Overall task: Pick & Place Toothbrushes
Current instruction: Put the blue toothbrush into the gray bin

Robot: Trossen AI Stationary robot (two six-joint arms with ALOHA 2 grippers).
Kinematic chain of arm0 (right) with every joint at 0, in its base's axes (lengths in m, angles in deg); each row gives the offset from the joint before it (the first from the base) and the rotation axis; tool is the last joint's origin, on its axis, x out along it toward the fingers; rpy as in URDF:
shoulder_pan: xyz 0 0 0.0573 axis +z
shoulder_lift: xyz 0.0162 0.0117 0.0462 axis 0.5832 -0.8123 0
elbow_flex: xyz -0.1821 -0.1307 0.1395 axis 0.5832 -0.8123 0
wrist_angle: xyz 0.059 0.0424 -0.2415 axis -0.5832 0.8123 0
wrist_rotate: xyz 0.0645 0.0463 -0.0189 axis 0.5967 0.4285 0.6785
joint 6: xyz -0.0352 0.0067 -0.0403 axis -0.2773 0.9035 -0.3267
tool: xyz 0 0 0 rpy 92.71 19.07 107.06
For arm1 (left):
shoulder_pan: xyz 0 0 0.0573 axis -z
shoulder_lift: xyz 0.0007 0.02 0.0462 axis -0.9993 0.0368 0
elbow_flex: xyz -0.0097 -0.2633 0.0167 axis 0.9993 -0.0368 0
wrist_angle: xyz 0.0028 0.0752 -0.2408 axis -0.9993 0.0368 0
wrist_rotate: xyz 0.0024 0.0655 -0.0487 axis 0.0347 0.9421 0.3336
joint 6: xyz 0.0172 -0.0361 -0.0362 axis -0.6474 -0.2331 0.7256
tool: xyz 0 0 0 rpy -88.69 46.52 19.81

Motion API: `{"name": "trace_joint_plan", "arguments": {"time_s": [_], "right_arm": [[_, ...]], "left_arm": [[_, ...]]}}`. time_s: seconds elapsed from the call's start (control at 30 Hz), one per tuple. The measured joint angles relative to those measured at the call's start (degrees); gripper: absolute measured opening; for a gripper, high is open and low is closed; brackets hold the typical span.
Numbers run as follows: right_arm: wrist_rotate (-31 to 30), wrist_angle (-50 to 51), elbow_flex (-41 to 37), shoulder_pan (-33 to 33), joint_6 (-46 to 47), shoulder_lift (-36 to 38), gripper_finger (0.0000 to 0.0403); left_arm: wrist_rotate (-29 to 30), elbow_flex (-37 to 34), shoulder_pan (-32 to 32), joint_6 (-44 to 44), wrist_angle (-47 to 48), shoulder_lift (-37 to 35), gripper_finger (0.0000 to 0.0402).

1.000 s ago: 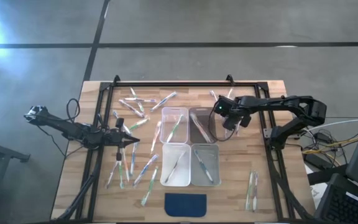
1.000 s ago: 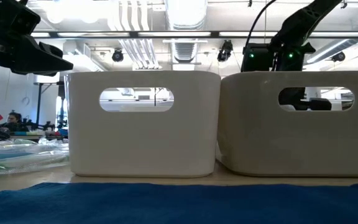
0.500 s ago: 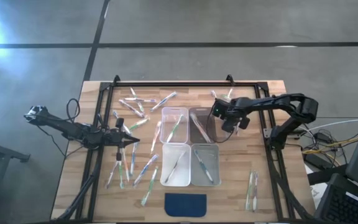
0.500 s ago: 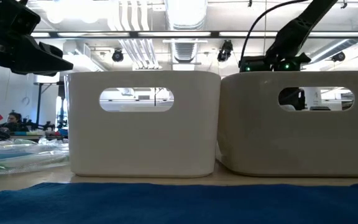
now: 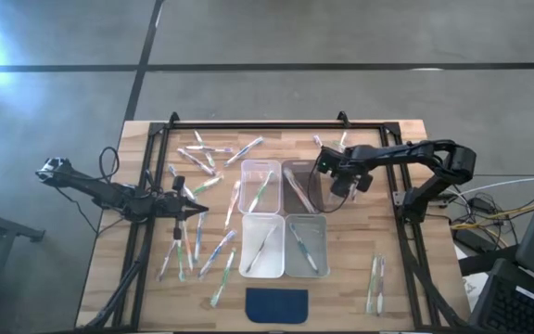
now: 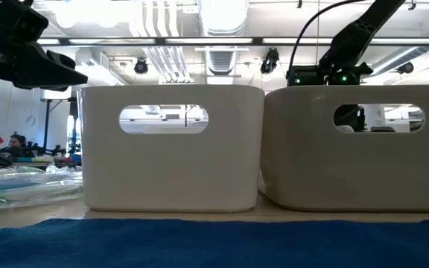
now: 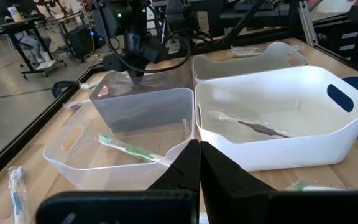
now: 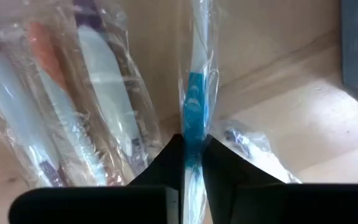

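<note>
While crinkly film glints, right claw [image 8: 192,163] pinches 1 slim blue-handled toothbrush [image 8: 194,112] (wrapped).

In the low view, the 2 white bins [image 6: 171,149] fill the frame and hide the table behind them. The right arm's gripper is concealed behind the right-hand bin [image 6: 357,145]. The blue pad [image 6: 214,242] is cut off by the lower edge. In the right wrist view, the blue-handled toothbrush [image 8: 193,106] runs past the upper edge; wrapped toothbrushes [image 8: 55,106] beside it are blurred.
</note>
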Motion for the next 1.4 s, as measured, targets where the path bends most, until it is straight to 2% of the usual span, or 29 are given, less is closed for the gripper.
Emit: {"name": "trace_joint_plan", "arguments": {"time_s": [0.2,0.47,0.77,1.0,1.1,1.2,1.4], "right_arm": [[-2.9,0.2,0.0,0.1,0.0,0.8,0.0040],[-3.8,0.8,0.0,0.2,0.0,4.0,0.0035],[-10.9,2.4,0.0,0.3,0.0,11.1,0.0034],[-21.6,0.5,0.0,1.9,0.0,18.7,0.0035],[-27.6,-4.3,0.0,3.2,0.0,22.0,0.0031],[-31.8,-13.4,0.0,4.2,0.0,25.0,0.0031],[-33.0,-38.3,0.0,5.0,0.0,29.7,0.0030]], "left_arm": [[0.0,0.0,0.0,0.0,0.0,0.0,0.0005],[0.0,0.0,0.0,0.0,0.0,0.0,0.0005],[0.0,0.0,0.0,0.0,0.0,0.0,0.0005],[0.0,0.0,0.0,0.0,0.0,0.0,0.0005],[0.0,0.0,0.0,0.0,0.0,0.0,0.0005],[0.0,0.0,0.0,0.0,0.0,0.0,0.0005],[0.0,0.0,0.0,0.0,0.0,0.0,0.0005]]}}
